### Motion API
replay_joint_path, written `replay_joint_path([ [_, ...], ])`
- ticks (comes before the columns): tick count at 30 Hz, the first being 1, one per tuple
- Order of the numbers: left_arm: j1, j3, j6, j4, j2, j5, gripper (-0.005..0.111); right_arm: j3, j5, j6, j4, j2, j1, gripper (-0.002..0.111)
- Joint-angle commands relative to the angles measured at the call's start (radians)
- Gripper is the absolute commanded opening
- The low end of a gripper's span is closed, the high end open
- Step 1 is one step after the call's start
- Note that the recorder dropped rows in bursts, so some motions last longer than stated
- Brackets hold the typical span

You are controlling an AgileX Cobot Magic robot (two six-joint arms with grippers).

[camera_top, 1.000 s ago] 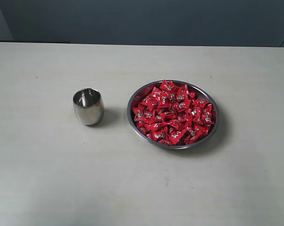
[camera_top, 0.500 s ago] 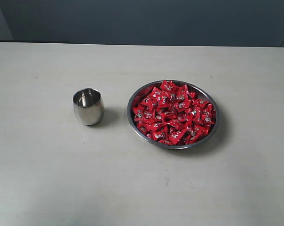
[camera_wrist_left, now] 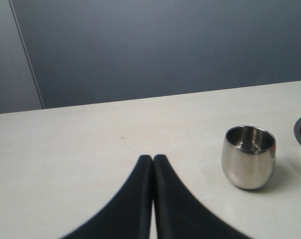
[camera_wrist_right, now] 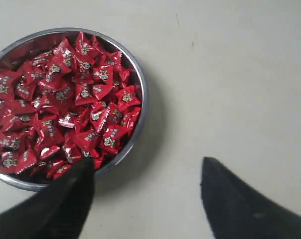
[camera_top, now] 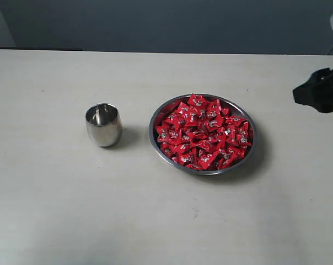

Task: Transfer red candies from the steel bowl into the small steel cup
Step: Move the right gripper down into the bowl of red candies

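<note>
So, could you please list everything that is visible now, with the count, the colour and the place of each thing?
table: one, pale beige, under everything
wall: one, dark grey-blue, behind the table
steel bowl: one, shiny silver, on the table, right of centre in the exterior view
red candies: too many to count, glossy red, heaped in the steel bowl
small steel cup: one, shiny silver, upright on the table, left of the bowl and apart from it, no candy visible inside
left claw: one, black, shut and empty, high over the table, out of the exterior view
right claw: one, black, open and empty, right of the bowl
</note>
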Motion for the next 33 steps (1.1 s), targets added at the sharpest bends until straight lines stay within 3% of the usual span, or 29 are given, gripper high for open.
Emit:
replay_joint_path([
  [1,-0.003,0.004,-0.001,0.001,-0.004,-0.006,0.0,-0.065,0.012,-0.021,-0.001,0.062,0.063,0.071],
  [9,-0.003,0.004,-0.001,0.001,-0.004,-0.006,0.0,-0.196,0.109,-0.039,-0.003,0.219,0.17,0.072],
  [14,-0.003,0.004,-0.001,0.001,-0.004,-0.006,0.0,-0.269,0.161,-0.095,-0.019,0.33,0.18,0.072],
  [19,-0.003,0.004,-0.001,0.001,-0.004,-0.006,0.0,-0.319,0.159,-0.217,0.019,0.421,0.18,0.057],
  [25,-0.003,0.004,-0.001,0.001,-0.004,-0.006,0.0,-0.379,0.137,-0.237,0.164,0.523,0.187,0.061],
  [33,-0.003,0.004,-0.001,0.001,-0.004,-0.006,0.0,-0.449,0.072,-0.239,0.148,0.683,0.273,0.061],
])
